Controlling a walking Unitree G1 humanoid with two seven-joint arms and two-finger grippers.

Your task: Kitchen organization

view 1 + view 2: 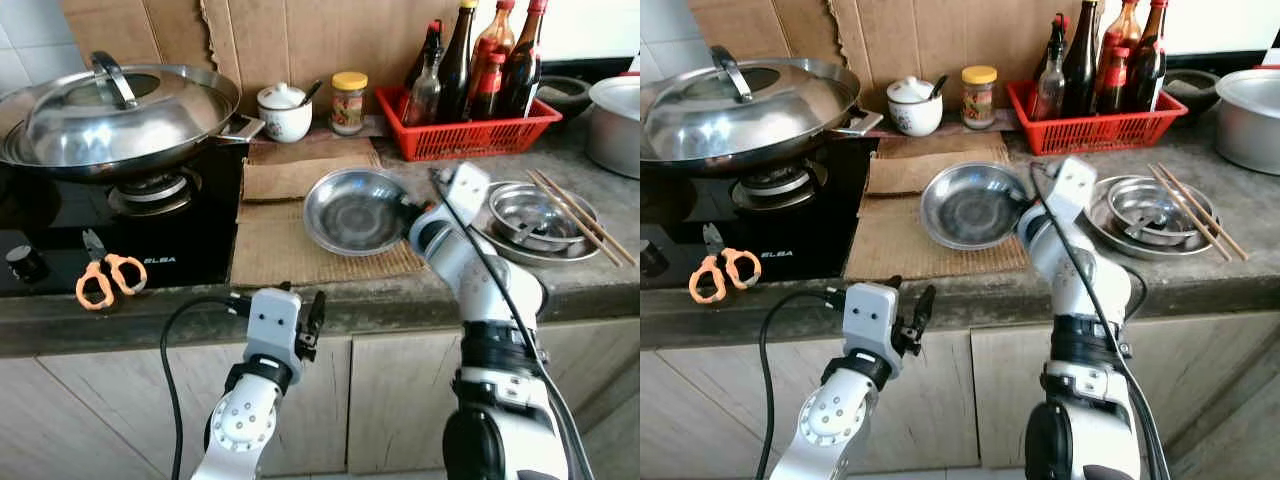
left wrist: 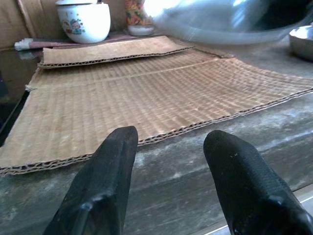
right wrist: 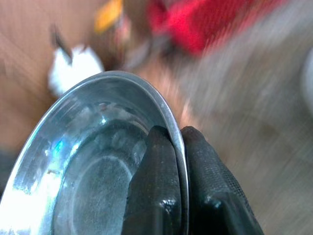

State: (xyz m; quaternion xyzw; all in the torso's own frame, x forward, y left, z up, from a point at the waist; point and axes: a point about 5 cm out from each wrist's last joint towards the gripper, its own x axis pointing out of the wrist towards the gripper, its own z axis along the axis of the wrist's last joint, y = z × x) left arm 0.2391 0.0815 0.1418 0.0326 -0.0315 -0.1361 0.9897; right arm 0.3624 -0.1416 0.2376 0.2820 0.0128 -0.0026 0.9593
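Right end effector (image 3: 177, 147) (fingers pinched) on steel bowl (image 1: 357, 210) rim.

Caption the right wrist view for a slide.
Right gripper pinches the rim of a steel bowl, one finger inside and one outside.

One wok (image 1: 190, 125) sits far left under one lid (image 1: 110, 115), with one pair of orange scissors (image 1: 108, 275) near it. Two cardboard sheets (image 1: 300, 240) lie in the middle. One steel dish (image 1: 355, 210) is at centre, and two nested steel dishes (image 1: 525, 215) lie right with one pair of chopsticks (image 1: 580, 215). Far back stand one white sugar pot (image 1: 285, 110), one jar (image 1: 348, 102), one red basket (image 1: 470, 135) holding about five bottles (image 1: 490, 60), and one large pot (image 1: 615, 125) far right.
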